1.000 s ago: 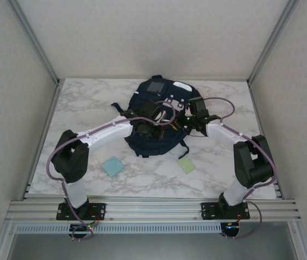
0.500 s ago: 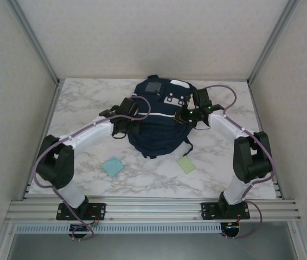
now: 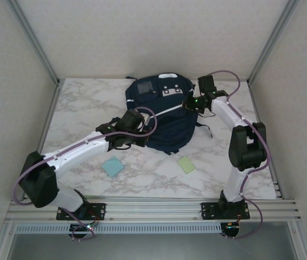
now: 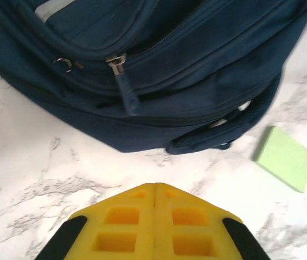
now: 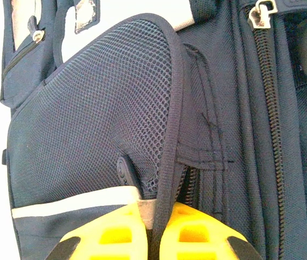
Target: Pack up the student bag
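Note:
The student bag point(image 3: 164, 114), dark navy with a thin white stripe, lies flat at the back middle of the marble table. My right gripper point(image 3: 189, 102) is at the bag's right side, shut on the bound rim of its mesh side pocket point(image 5: 167, 108); the fabric runs up between the yellow fingers point(image 5: 115, 227). My left gripper point(image 4: 154, 185) is shut with nothing in it, hovering over bare marble just short of the bag's point(image 4: 170, 70) near left edge. A zipper pull point(image 4: 127, 93) hangs on the bag's side facing it.
A green square pad point(image 3: 186, 164) and a light blue square pad point(image 3: 112, 166) lie on the table in front of the bag. The green pad point(image 4: 285, 158) sits to the right of the left gripper. Metal frame posts and grey walls close in the table.
The bag has turned, drawn by the right gripper. The left arm has come off the bag's top, down to its near left edge.

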Tool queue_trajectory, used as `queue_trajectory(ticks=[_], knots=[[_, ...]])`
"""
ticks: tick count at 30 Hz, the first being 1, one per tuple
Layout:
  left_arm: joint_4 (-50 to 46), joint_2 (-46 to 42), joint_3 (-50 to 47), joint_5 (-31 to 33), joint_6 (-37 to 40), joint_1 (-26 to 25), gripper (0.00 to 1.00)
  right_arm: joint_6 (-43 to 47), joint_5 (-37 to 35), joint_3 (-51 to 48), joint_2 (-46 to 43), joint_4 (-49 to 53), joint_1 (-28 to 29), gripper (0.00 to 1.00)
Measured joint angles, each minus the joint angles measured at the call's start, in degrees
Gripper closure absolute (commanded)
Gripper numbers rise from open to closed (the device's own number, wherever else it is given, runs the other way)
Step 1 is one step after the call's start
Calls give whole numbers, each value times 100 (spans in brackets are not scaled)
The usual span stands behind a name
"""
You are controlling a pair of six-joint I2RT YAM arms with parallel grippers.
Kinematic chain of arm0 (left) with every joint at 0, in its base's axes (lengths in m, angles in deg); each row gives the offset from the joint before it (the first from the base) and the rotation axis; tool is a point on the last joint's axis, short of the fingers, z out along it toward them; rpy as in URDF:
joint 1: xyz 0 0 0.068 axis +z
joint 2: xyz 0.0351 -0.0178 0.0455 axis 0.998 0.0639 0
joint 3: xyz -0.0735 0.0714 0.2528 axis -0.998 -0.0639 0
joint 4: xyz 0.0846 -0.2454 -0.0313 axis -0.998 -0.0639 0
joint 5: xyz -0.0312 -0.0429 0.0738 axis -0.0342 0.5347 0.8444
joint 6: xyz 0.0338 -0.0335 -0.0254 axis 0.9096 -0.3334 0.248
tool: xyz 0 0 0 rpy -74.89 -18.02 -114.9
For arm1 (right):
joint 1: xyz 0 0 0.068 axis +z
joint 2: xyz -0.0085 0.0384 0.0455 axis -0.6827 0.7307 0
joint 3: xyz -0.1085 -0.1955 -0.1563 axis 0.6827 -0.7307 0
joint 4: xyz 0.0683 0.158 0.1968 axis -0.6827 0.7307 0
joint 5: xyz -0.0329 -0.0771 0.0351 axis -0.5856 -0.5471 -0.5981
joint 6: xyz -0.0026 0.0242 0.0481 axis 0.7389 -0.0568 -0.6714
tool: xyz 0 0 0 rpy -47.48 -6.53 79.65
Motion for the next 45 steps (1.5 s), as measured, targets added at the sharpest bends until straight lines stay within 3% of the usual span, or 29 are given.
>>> queue_trajectory(ticks=[2, 5, 13, 17, 20, 25, 30, 33, 45], knots=[[-118, 251, 162, 133, 22, 24, 100, -13, -37, 9, 4, 66, -2, 62], [-229, 560, 420, 354, 35, 35, 93, -190, -339, 52, -15, 85, -57, 43], [-109, 1373, 1056, 538, -197, 146, 46, -1198, -437, -717, -1060, -52, -149, 41], [-44, 1803, 1274, 520, -201, 205, 42, -1790, -262, -1318, -1617, -420, 33, 41], [9, 2103, 1384, 511, -203, 234, 48, -2120, -177, -1602, -1698, -710, 249, 42], [-22, 2487, 1539, 352, -284, 330, 74, -2461, -146, -1808, -1698, -990, 468, 43], [-164, 2719, 1639, 74, -382, 356, 83, -2719, -166, -1829, -1687, -1237, 522, 43], [-219, 2723, 1637, -114, -468, 369, 100, -2889, -199, -1829, -1600, -1419, 695, 43], [-330, 2155, 1460, -428, -479, 374, 100, -3978, -466, -2258, -942, -2234, 1215, 39]])
